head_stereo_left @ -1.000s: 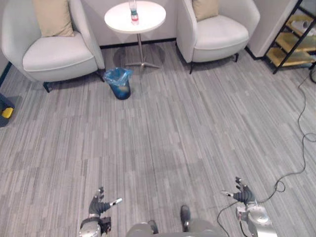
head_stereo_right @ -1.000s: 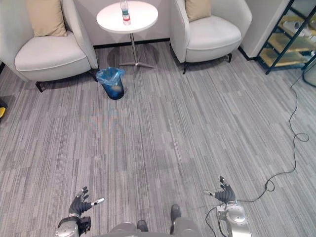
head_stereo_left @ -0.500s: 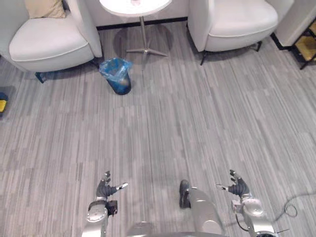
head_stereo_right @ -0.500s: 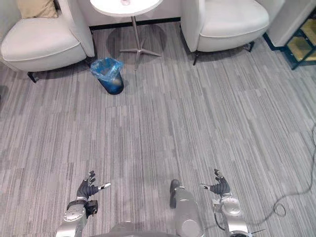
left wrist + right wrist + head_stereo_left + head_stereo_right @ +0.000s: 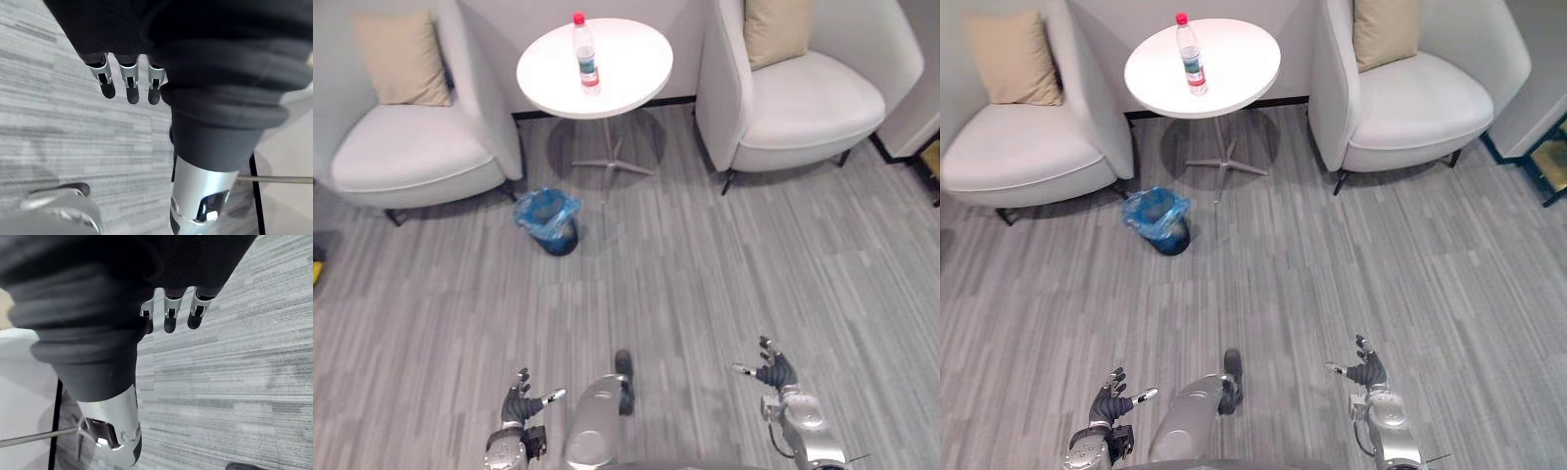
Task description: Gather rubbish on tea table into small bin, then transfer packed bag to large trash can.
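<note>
I see a bottle (image 5: 585,54) upright near the middle of the round white surface (image 5: 631,73), between two armchairs (image 5: 411,162); a blue-bagged bin (image 5: 549,220) stands on the carpet (image 5: 705,274). My left hand (image 5: 521,403) and right hand (image 5: 773,373) hang with fingers (image 5: 128,87) spread, holding nothing.

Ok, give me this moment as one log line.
left hand: open, empty | right hand: open, empty | bottle: upright on tea table | small bin: on floor, blue bag

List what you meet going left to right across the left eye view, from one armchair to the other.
left armchair → small bin lined with a blue bag → bottle standing on the tea table → right armchair
</note>
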